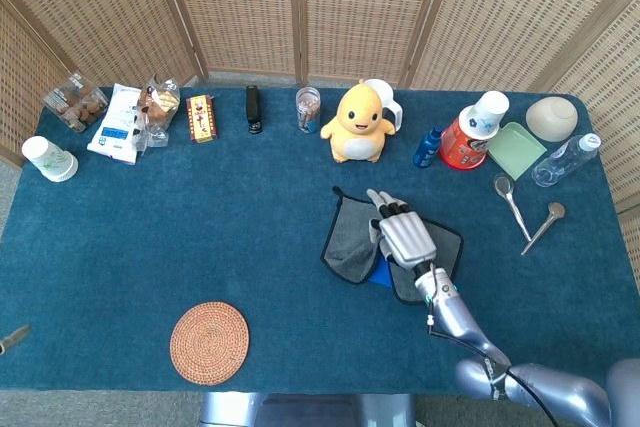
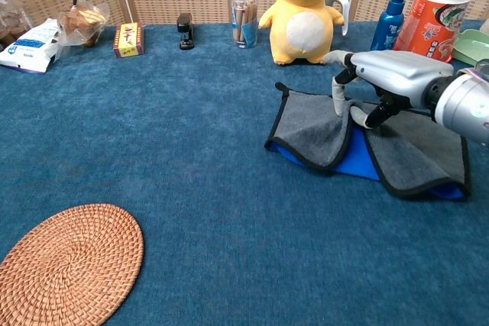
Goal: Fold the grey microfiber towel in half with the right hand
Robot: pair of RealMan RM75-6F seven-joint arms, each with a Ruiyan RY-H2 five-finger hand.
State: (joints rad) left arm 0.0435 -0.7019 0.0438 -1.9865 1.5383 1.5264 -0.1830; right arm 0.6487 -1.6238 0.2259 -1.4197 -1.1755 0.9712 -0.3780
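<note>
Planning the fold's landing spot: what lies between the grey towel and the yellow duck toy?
Only bare blue tablecloth between the towel and the duck toy, clearest in the head view.

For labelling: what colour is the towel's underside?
Bright blue underside, clearest in the chest view.

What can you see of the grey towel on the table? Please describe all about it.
The grey towel is soft-looking microfibre with a black sewn border and a bright blue underside, shown where its near edge is lifted. It lies bunched and partly folded on the blue tablecloth, in front of the yellow plush toy. The right hand grips its middle from above, pulling the cloth up.
</note>
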